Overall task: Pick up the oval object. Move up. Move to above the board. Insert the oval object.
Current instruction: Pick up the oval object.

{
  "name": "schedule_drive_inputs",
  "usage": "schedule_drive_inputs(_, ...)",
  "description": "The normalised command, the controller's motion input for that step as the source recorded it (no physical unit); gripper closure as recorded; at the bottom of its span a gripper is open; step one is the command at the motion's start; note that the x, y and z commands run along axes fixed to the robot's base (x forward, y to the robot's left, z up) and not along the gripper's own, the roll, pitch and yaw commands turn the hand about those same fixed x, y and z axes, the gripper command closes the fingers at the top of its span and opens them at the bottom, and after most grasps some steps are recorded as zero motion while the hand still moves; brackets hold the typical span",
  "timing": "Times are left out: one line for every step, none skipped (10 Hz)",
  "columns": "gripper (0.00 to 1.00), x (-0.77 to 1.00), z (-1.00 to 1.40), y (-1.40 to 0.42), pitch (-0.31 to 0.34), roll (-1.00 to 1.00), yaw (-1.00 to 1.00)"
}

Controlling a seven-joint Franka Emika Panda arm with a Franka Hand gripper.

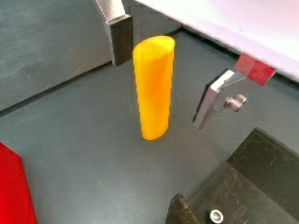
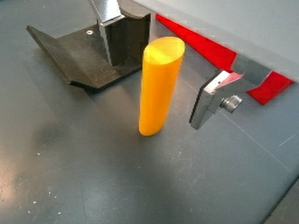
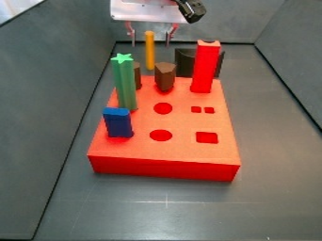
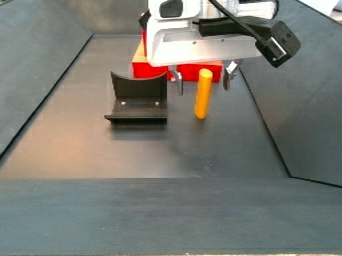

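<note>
The oval object (image 1: 153, 87) is a tall orange-yellow peg that stands upright on the dark floor; it also shows in the wrist view (image 2: 160, 86) and in both side views (image 3: 150, 49) (image 4: 203, 96). My gripper (image 1: 165, 81) (image 2: 165, 77) is open and low around the peg, with one finger on each side and a gap to both. In the side views the gripper (image 3: 150, 34) (image 4: 201, 72) hangs over the peg, behind the board (image 3: 176, 151). The red board's edge shows in both wrist views (image 1: 12, 188) (image 2: 198, 51).
On the board stand a green star post (image 3: 123, 80), a blue block (image 3: 117, 120), a brown peg (image 3: 165, 75) and a red square post (image 3: 205, 66). The dark fixture (image 4: 138, 100) (image 2: 84, 54) stands on the floor close beside the peg. Sloped bin walls enclose the floor.
</note>
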Motion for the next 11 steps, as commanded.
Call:
schedule_drive_inputs(1.00, 0.00, 0.00, 0.00, 0.000, 0.00, 0.00)
schedule_drive_inputs(1.00, 0.00, 0.00, 0.00, 0.000, 0.00, 0.00)
schedule_drive_inputs(1.00, 0.00, 0.00, 0.00, 0.000, 0.00, 0.00)
schedule_drive_inputs(1.00, 0.00, 0.00, 0.00, 0.000, 0.00, 0.00)
schedule_drive_inputs(1.00, 0.00, 0.00, 0.00, 0.000, 0.00, 0.00)
schedule_drive_inputs(1.00, 0.00, 0.00, 0.00, 0.000, 0.00, 0.00)
schedule_drive_inputs(1.00, 0.00, 0.00, 0.00, 0.000, 0.00, 0.00)
schedule_drive_inputs(1.00, 0.00, 0.00, 0.00, 0.000, 0.00, 0.00)
schedule_drive_inputs(1.00, 0.00, 0.00, 0.00, 0.000, 0.00, 0.00)
schedule_drive_inputs(1.00, 0.00, 0.00, 0.00, 0.000, 0.00, 0.00)
schedule_drive_inputs(1.00, 0.00, 0.00, 0.00, 0.000, 0.00, 0.00)
